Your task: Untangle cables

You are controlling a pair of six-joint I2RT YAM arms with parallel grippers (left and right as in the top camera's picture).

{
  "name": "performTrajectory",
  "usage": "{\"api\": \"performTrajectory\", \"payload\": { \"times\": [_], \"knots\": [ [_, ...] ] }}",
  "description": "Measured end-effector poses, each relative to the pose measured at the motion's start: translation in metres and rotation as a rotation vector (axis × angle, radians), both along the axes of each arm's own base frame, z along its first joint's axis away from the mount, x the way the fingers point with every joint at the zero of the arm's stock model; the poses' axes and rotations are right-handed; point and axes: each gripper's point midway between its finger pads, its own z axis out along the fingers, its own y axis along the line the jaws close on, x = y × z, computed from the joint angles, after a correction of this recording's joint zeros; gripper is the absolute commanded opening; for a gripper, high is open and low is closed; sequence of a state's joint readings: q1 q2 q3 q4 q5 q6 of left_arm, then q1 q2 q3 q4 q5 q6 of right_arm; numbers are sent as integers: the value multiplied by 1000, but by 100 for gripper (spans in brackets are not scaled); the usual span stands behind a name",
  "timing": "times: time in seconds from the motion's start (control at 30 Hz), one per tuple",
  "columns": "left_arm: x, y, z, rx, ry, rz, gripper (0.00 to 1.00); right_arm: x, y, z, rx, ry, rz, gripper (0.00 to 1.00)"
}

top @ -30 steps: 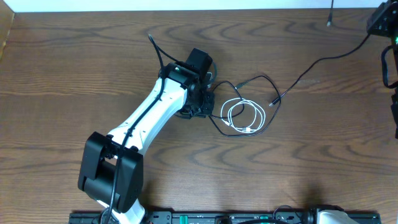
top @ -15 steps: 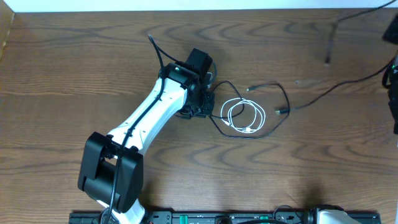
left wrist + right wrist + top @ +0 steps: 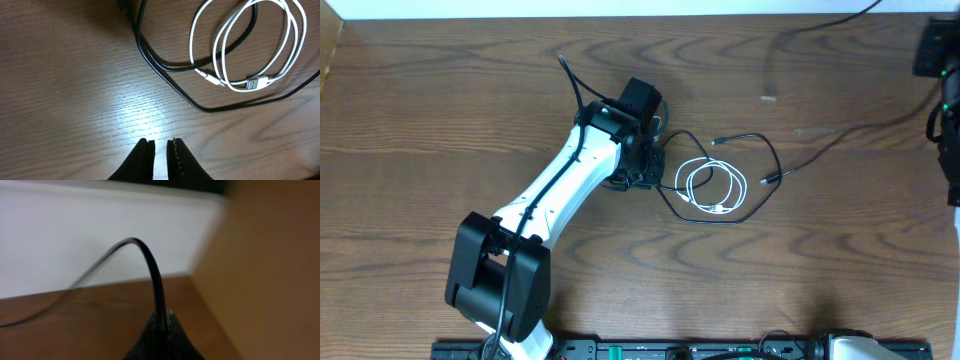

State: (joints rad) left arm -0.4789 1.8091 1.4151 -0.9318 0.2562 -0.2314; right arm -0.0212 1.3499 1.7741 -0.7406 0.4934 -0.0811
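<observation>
- The white cable (image 3: 714,187) lies coiled on the table (image 3: 440,110), just right of the left gripper (image 3: 160,146).
- The black cable (image 3: 760,160) loops around the coil and ends by it; a separate black cable runs off toward the upper right.
- The left fingers (image 3: 144,155) stand narrow, nearly touching, holding nothing.
- The right gripper (image 3: 161,321) pinches a black cable between closed fingers at the table's far right edge.

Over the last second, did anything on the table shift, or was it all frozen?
The right gripper, shut on a black cable, kept moving it at the far right; the stretch leading off right changed shape, and the loop by the white cable widened. The white coil and left gripper stayed put.
</observation>
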Motion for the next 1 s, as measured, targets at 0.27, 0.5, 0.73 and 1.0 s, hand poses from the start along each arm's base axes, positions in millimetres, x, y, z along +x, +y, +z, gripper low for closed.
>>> {"api": "performTrajectory", "payload": {
  "times": [0.27,0.5,0.73,1.0],
  "knots": [
    [0,0,0,0,0,0,15,-26,-38,7,-11,-54,-289,1],
    [0,0,0,0,0,0,15,-4,-14,12,20,-79,-106,1],
    [0,0,0,0,0,0,15,27,100,11,75,-57,611,1],
    [0,0,0,1,1,0,15,10,173,86,197,-356,1043,1]
  ]
}}
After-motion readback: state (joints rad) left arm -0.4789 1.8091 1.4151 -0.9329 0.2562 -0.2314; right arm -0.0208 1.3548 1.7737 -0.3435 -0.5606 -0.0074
